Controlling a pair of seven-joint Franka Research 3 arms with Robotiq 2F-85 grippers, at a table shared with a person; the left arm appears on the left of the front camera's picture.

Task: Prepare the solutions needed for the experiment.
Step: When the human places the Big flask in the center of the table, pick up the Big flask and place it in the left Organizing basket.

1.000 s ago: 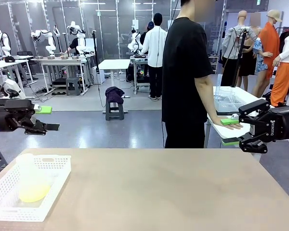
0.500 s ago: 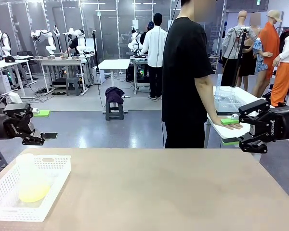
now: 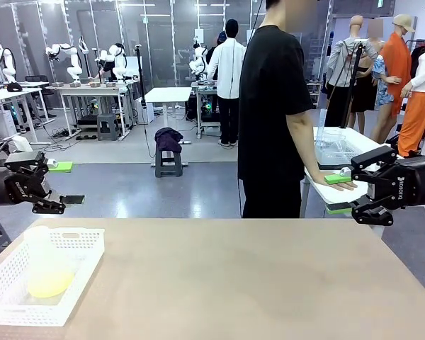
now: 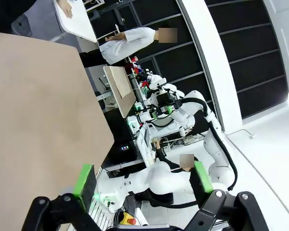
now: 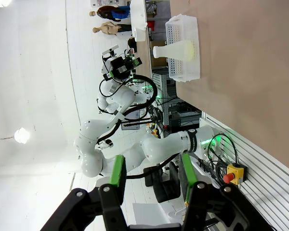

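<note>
Frosted plastic flask (image 3: 46, 265), perforated white plastic basket (image 3: 78, 244), matt tabletop (image 3: 255, 276).

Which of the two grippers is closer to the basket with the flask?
The left gripper: it hangs above the table's left edge, just beyond the white basket, while the right gripper is past the opposite edge.

Conical flasks: one, frosted plastic flask (image 3: 46, 265) holding pale yellow-green solution (image 3: 49, 282).
Baskets: one, white perforated basket (image 3: 81, 249).
Tables: one, tan table (image 3: 234, 283).
Grippers: two, left gripper (image 3: 57, 185) and right gripper (image 3: 338, 193).
Persons at table: one, person in black shirt (image 3: 273, 113).
</note>
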